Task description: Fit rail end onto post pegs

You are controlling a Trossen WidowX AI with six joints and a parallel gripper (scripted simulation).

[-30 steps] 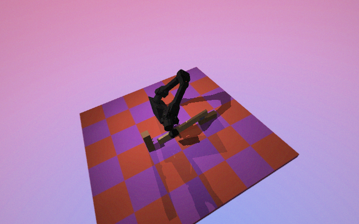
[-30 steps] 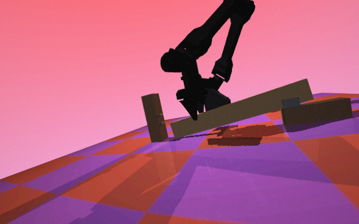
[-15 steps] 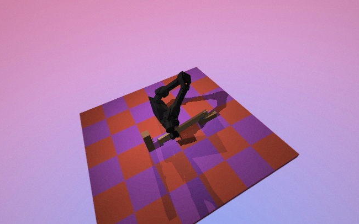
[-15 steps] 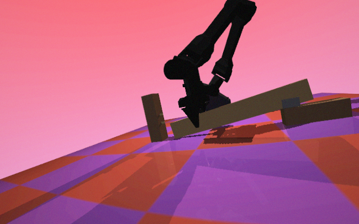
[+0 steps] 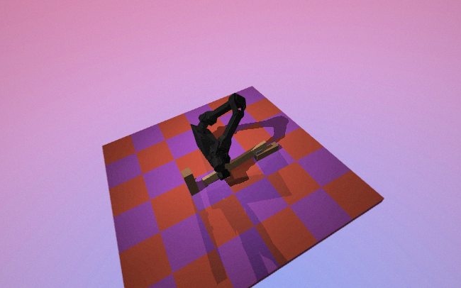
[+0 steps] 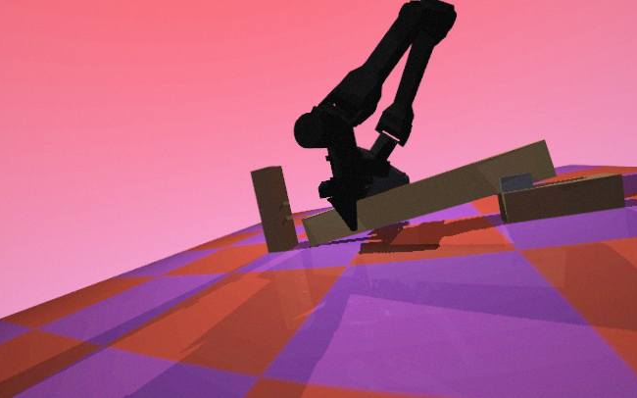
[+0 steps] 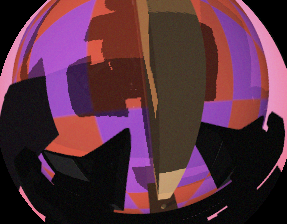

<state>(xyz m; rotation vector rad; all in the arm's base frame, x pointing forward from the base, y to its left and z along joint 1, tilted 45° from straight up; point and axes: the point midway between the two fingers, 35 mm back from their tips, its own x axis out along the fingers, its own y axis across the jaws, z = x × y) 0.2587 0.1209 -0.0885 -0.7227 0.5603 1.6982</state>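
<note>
The long wooden rail [image 5: 241, 159] [image 6: 434, 187] [image 7: 176, 90] slopes down from the grey bracket [image 6: 516, 182] on the low footboard block [image 5: 269, 153] [image 6: 563, 200] to the table. Its near end lies a short gap from the upright wooden post [image 5: 191, 184] [image 6: 274, 212]. Two pegs, an upper peg [image 6: 285, 202] and a lower peg [image 6: 289, 218], stick out of the post towards the rail. My gripper [image 5: 222, 175] [image 6: 354, 217] [image 7: 159, 128] points down and straddles the rail near its low end. It is partly open; the left finger stands clear of the rail, the right finger looks close against it. The holes are hidden.
The arm [image 5: 233, 125] [image 6: 390, 64] rises behind the rail and bends back down to the gripper. Its base [image 5: 203, 141] stands behind the rail on the checkered table [image 5: 232, 221] [image 6: 434, 316]. Long shadows fall across the table.
</note>
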